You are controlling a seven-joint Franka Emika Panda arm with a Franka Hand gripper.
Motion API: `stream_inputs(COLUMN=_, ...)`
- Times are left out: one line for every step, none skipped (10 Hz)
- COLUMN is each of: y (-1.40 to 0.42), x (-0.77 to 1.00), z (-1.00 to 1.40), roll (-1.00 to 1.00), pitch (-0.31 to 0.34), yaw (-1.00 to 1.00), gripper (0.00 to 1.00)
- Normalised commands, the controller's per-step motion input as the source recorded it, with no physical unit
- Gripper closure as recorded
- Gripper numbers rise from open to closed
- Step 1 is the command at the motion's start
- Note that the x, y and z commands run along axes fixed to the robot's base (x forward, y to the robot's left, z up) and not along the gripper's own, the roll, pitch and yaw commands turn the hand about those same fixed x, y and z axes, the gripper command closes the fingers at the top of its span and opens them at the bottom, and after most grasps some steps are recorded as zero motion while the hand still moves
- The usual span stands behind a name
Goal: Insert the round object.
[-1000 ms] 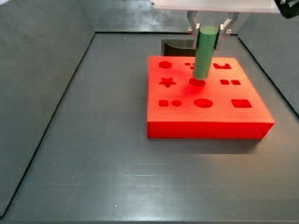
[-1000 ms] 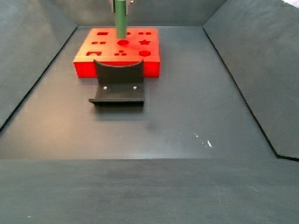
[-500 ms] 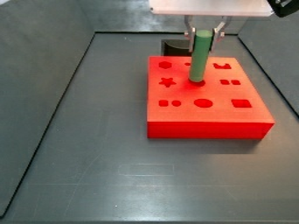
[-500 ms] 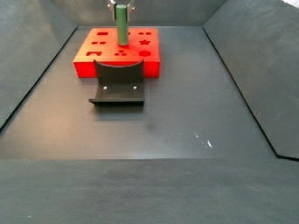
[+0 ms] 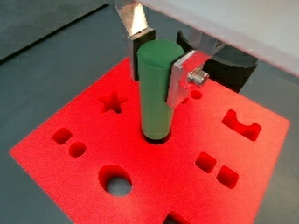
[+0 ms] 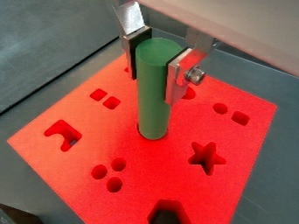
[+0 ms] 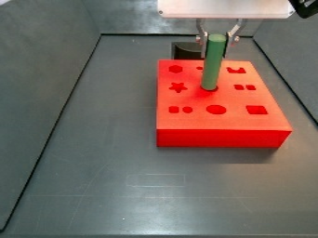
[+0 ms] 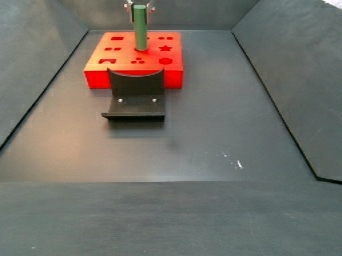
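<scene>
The green cylinder peg point(image 5: 156, 92) stands upright, its lower end just over a hole near the middle of the red block point(image 5: 70, 144). It also shows in a wrist view point(image 6: 155, 86) and in both side views point(image 7: 213, 63) point(image 8: 136, 20). The gripper point(image 5: 162, 59) is shut on the peg's upper part, its silver plates pressed on both sides; it also shows in a wrist view point(image 6: 158, 59). The red block point(image 7: 221, 121) lies on the dark floor and has several shaped holes.
The dark fixture point(image 8: 135, 100) stands on the floor beside the red block point(image 8: 104, 62). Part of it shows behind the block in a side view point(image 7: 188, 48). Dark walls point(image 8: 34, 70) bound the work floor.
The gripper has moved down with the peg, whose lower end has come a little closer to the red block's hole.
</scene>
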Motion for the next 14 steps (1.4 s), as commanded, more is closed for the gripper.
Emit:
stream_inputs(y=0.00, x=0.11, z=-0.11, roll=0.07, pitch=0.000, yaw=0.05, gripper=1.00)
stream_inputs(y=-0.07, x=0.09, z=-0.06, roll=0.05, pitch=0.000, yaw=0.01, gripper=1.00)
stream_inputs(y=-0.04, x=0.10, z=-0.10, roll=0.08, pitch=0.000, yaw=0.04, gripper=1.00)
stream_inputs(y=-0.11, x=0.11, z=-0.07, roll=0.09, pitch=0.000, yaw=0.03, gripper=1.00)
stream_inputs(y=-0.13, x=0.09, z=-0.15, roll=0.16, pitch=0.000, yaw=0.03, gripper=1.00)
stream_inputs(y=-0.09, x=0.10, z=-0.19, roll=0.20, pitch=0.000, yaw=0.05, gripper=1.00)
stream_inputs(y=-0.02, x=0.07, z=-0.23, roll=0.19, pitch=0.000, yaw=0.02, gripper=1.00)
stream_inputs(y=0.00, x=0.01, z=-0.23, roll=0.15, pitch=0.000, yaw=0.00, gripper=1.00)
stream_inputs(y=0.00, x=0.00, z=-0.34, roll=0.18, pitch=0.000, yaw=0.00, gripper=1.00)
stream_inputs(y=0.00, x=0.00, z=-0.42, roll=0.11, pitch=0.000, yaw=0.00, gripper=1.00)
stream_inputs(y=0.00, x=0.00, z=-0.54, roll=0.03, pitch=0.000, yaw=0.00, gripper=1.00)
stream_inputs(y=0.00, x=0.00, z=-0.58, roll=0.00, pitch=0.000, yaw=0.00, gripper=1.00)
stream_inputs(y=0.00, x=0.00, z=-0.61, roll=0.00, pitch=0.000, yaw=0.00, gripper=1.00)
stream_inputs(y=0.00, x=0.00, z=-0.60, roll=0.01, pitch=0.000, yaw=0.00, gripper=1.00)
